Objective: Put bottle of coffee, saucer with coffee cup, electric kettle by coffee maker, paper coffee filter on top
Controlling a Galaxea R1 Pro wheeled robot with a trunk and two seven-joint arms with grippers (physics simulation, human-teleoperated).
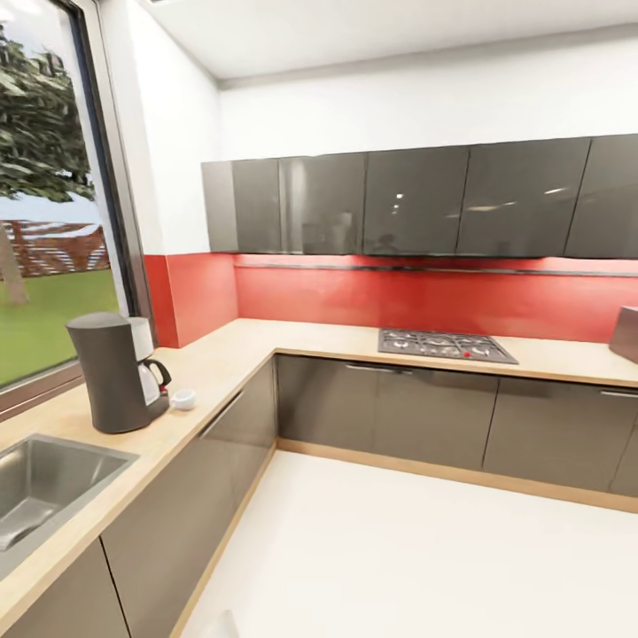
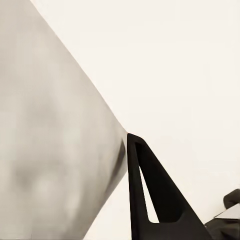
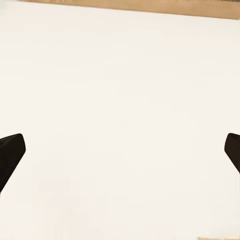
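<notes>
Corner kitchen seen from the head camera: L-shaped wooden counter (image 1: 292, 341) over grey cabinets (image 1: 390, 416), red backsplash (image 1: 425, 301), dark glossy wall cabinets (image 1: 416, 199) above. On the left run of the counter, in front of the window (image 1: 44, 195), dark grey coffee maker (image 1: 115, 372) standing upright, glass carafe and black handle facing right. Just beside its base, to the right, a small white cup (image 1: 183, 399) on the counter, very close to the base; too small to tell whether touching. Nearer the camera, a steel sink (image 1: 44, 483) set into the counter, apart from the coffee maker. On the far run, a gas hob (image 1: 446, 346); at the right edge, part of a dark boxy object (image 1: 626, 333), cut off by the frame. Pale floor (image 1: 425, 558) in the middle. From the right wrist: right gripper (image 3: 120, 155) with fingertips (image 3: 11, 152) wide apart at opposite edges, nothing between them, pale floor beyond and a wooden strip (image 3: 150, 7) at the far edge. From the left wrist: left gripper with one black finger (image 2: 155, 195) showing against a pale surface, a pale grey object, likely the saucer, held against the finger; second finger hidden behind the object.
</notes>
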